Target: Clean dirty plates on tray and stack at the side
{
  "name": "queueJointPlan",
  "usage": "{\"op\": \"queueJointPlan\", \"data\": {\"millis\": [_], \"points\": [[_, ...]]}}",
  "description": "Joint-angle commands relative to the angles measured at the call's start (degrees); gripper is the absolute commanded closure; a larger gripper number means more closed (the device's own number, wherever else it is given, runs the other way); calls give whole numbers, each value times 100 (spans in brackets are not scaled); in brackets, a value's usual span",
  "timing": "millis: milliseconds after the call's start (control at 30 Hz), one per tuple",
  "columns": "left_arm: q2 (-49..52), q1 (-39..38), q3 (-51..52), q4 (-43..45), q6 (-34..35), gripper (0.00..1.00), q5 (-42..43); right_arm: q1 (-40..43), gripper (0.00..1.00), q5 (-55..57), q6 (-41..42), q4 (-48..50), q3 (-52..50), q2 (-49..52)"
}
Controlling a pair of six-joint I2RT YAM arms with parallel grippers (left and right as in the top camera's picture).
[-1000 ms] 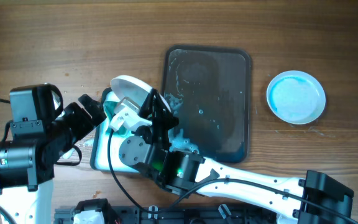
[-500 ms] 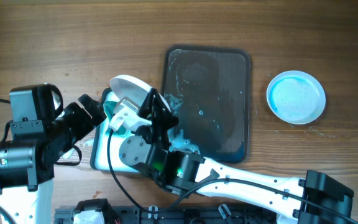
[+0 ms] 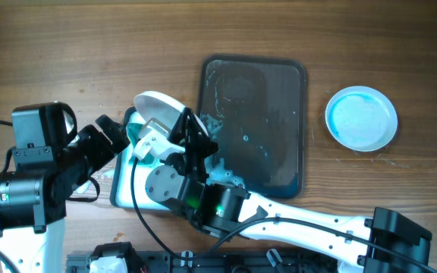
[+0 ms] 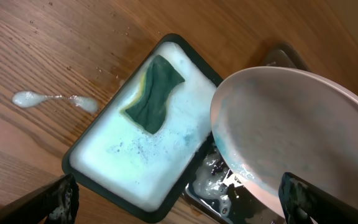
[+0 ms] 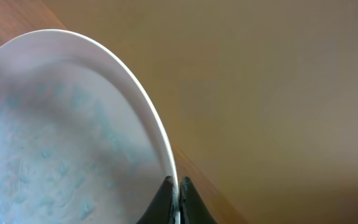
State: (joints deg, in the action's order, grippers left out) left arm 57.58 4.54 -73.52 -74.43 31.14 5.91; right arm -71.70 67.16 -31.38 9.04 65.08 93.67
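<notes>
White plate point(image 5: 73, 124), partly cut off, sits pinched at its rim by the right gripper point(image 5: 174, 190) over the foam-flecked wooden table point(image 4: 30, 37); left gripper point(image 4: 179, 196) gapes empty.

Overhead looks straight down on the whole table point(image 3: 89, 45). Left wrist tilts down, close over plate point(image 4: 291, 137) and soapy tub point(image 4: 123, 165). Right wrist nearly touches same plate's rim, facing sideways.

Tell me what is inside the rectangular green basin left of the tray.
White foam fills the basin, with a green sponge lying in it. The tilted plate covers one corner, so what lies there cannot be seen.
</notes>
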Motion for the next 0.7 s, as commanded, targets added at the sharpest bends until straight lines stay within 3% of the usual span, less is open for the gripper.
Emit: {"op": "queueJointPlan", "data": {"millis": [0, 667], "points": [[22, 35, -70, 0, -90, 0, 46, -35, 96, 144, -17, 39, 59, -2], [22, 35, -70, 0, -90, 0, 46, -35, 96, 109, 22, 85, 59, -2]]}}
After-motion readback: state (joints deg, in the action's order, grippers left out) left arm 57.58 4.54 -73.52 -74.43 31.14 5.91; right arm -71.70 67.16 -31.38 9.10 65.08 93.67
